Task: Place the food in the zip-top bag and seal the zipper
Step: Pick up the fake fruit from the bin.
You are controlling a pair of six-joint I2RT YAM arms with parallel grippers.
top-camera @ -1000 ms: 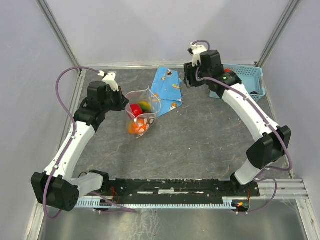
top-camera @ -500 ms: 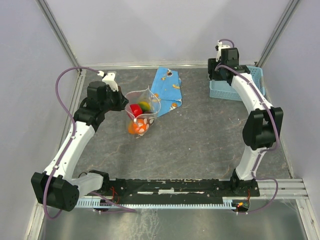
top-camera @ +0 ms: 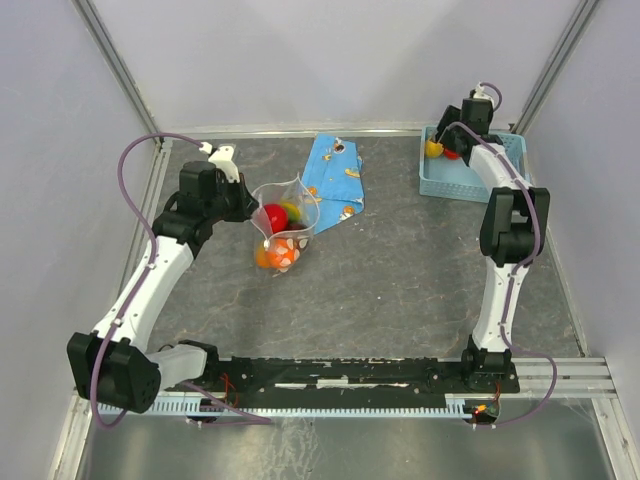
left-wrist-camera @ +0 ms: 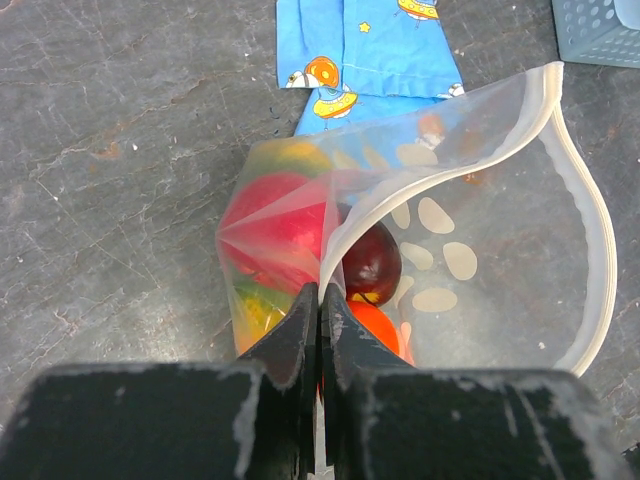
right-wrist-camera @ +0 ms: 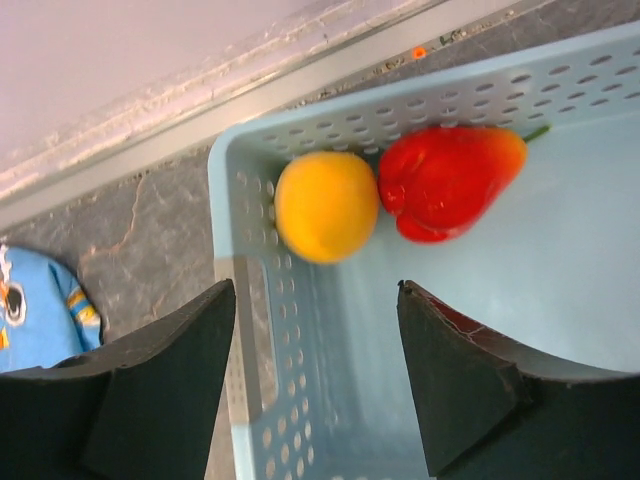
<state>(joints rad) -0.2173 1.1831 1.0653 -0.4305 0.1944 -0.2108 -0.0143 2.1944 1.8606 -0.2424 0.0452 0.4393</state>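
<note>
The clear polka-dot zip-top bag (top-camera: 284, 216) stands open at the table's middle left. My left gripper (left-wrist-camera: 320, 296) is shut on its whitish zipper (left-wrist-camera: 597, 230) rim, holding the mouth up. Food sits inside the bag (left-wrist-camera: 500, 280): a red fruit (left-wrist-camera: 285, 215), a dark purple one (left-wrist-camera: 372, 262), an orange one (left-wrist-camera: 378, 326) and a yellow-green one (left-wrist-camera: 255, 305). My right gripper (right-wrist-camera: 315, 290) hangs open over the left wall of the light-blue basket (right-wrist-camera: 560, 300) at the back right. Just beyond its fingertips, a yellow-orange fruit (right-wrist-camera: 327, 205) and a red fruit (right-wrist-camera: 450, 180) lie in the basket's corner.
A flat blue wrapper with orange prints (top-camera: 335, 180) lies just behind the bag, between it and the basket (top-camera: 490, 178). Grey walls and a metal rail close in the table at the back and sides.
My right arm has swung right from beside the blue wrapper to over the basket, and its jaws have widened. The left gripper has kept its hold on the bag.
</note>
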